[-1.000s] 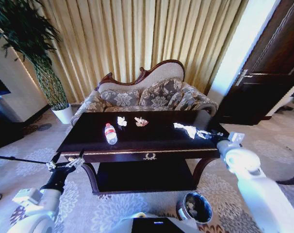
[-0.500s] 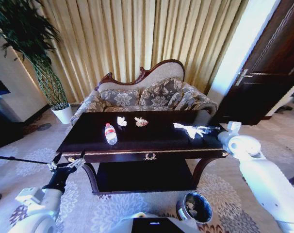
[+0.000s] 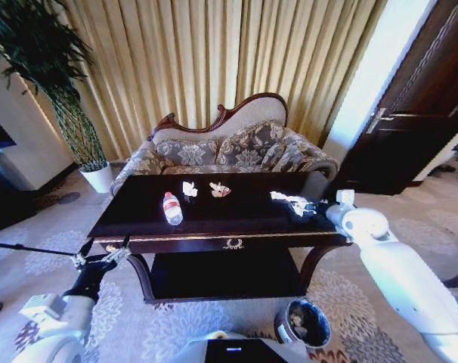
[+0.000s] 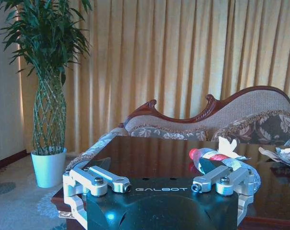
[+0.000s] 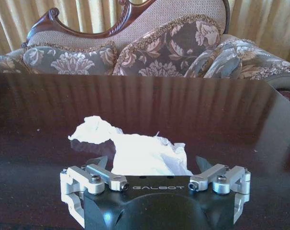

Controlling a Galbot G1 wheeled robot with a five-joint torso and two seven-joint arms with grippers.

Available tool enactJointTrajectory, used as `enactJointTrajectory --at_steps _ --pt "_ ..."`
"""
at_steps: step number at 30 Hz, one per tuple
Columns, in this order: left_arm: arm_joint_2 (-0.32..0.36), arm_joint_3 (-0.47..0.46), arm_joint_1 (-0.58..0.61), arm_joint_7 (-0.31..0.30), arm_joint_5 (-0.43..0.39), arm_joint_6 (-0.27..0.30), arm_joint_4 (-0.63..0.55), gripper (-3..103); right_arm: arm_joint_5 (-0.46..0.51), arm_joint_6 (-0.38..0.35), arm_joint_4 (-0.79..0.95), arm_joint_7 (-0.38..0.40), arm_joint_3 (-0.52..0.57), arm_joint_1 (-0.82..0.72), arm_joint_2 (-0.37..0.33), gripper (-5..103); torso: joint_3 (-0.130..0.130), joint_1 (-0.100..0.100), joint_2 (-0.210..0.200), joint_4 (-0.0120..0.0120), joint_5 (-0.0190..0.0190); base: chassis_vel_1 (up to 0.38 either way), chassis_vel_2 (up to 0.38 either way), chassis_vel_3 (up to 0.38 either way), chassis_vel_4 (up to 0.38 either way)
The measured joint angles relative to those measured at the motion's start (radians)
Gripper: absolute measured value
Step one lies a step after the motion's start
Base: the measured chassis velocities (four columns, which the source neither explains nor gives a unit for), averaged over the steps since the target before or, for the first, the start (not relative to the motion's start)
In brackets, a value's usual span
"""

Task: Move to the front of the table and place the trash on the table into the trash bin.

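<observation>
The dark glossy table (image 3: 236, 223) stands in front of me. On it lie a clear plastic bottle (image 3: 172, 208) with a red label, two small paper scraps (image 3: 190, 189) (image 3: 220, 190), and a larger crumpled white paper (image 3: 288, 200) at the right end. My right gripper (image 3: 307, 206) hovers low over the table's right end, open, at the right end of that paper. In the right wrist view the paper (image 5: 135, 152) sits between the spread fingers (image 5: 98, 163). My left gripper (image 3: 104, 255) is open off the table's front left corner, facing the bottle (image 4: 221, 160). The trash bin (image 3: 304, 324) stands on the carpet at front right.
A floral sofa (image 3: 229, 147) stands right behind the table, before gold curtains. A tall plant in a white pot (image 3: 99, 178) is at the back left, and a dark door (image 3: 418, 113) at the right. Patterned carpet surrounds the table.
My right arm has swung left over the table's right end, bringing its gripper up to the crumpled white paper. The left arm and the things on the table have not moved.
</observation>
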Motion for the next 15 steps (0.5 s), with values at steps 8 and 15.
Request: enactJointTrajectory --at_steps 8,15 --pt "-0.001 0.005 -0.009 0.000 0.000 0.000 0.000 100 -0.013 0.001 -0.004 -0.001 0.002 -0.006 0.000 83 0.000 0.000 0.000 0.0000 0.0000 0.000 0.000 0.000 0.000" --pt "0.000 0.007 -0.012 0.001 0.000 0.000 0.000 100 -0.023 0.003 -0.006 0.000 0.018 -0.019 0.006 54 0.000 0.000 0.000 0.0000 0.0000 0.000 0.000 0.000 0.000"
